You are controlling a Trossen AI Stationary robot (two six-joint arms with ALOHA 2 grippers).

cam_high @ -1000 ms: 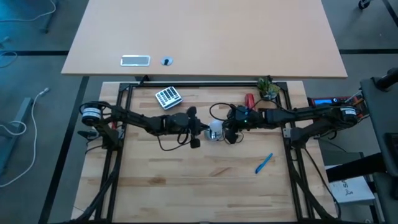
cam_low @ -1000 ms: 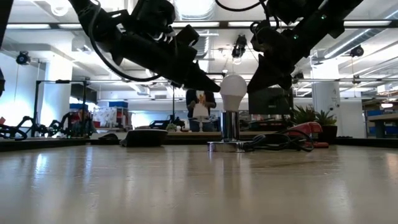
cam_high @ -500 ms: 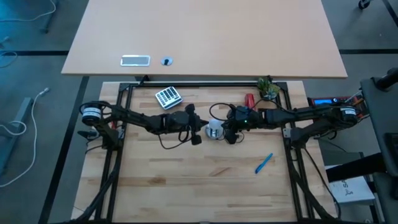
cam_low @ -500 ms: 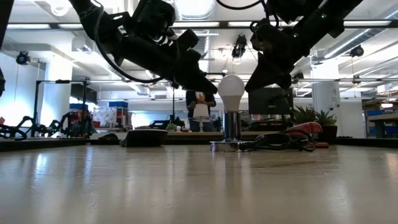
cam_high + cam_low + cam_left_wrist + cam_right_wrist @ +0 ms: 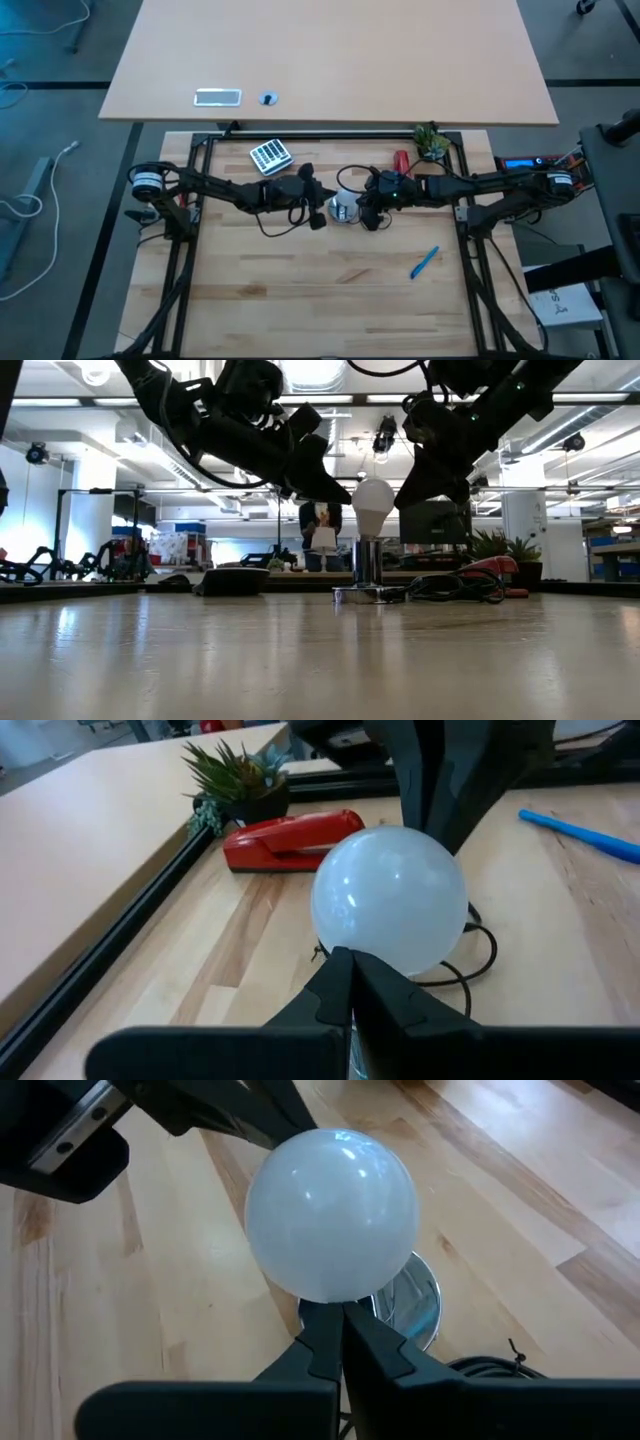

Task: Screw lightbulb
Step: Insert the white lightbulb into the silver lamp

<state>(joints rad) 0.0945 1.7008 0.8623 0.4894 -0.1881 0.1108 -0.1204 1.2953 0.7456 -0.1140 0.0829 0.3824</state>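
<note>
The whitish lightbulb [image 5: 373, 505] stands upright with its narrow end in the shiny silver socket [image 5: 368, 565] at the table's middle. It also shows in the high view [image 5: 345, 207]. My left gripper [image 5: 345, 493] is shut, with its tips at the bulb's left side. My right gripper [image 5: 400, 502] is shut, with its tips at the bulb's right side. The two grippers face each other across the globe. My left gripper rests its shut fingertips [image 5: 347, 965] against the globe's left side [image 5: 345, 920], coming slanting down from the table's left. The bulb stays upright in the socket. My right gripper rests its shut fingertips [image 5: 338, 1320] against the globe's right side [image 5: 325, 1285], coming slanting down from the table's right.
A red stapler [image 5: 401, 160] and a small potted plant [image 5: 431, 143] stand behind the socket on the right. The socket's black cord [image 5: 450, 588] lies beside them. A calculator [image 5: 270, 156] lies far left, and a blue pen [image 5: 424, 262] lies near right.
My left gripper has slid a little toward the table's far edge along the bulb's side and has stayed shut. The bulb has stayed upright in the socket.
</note>
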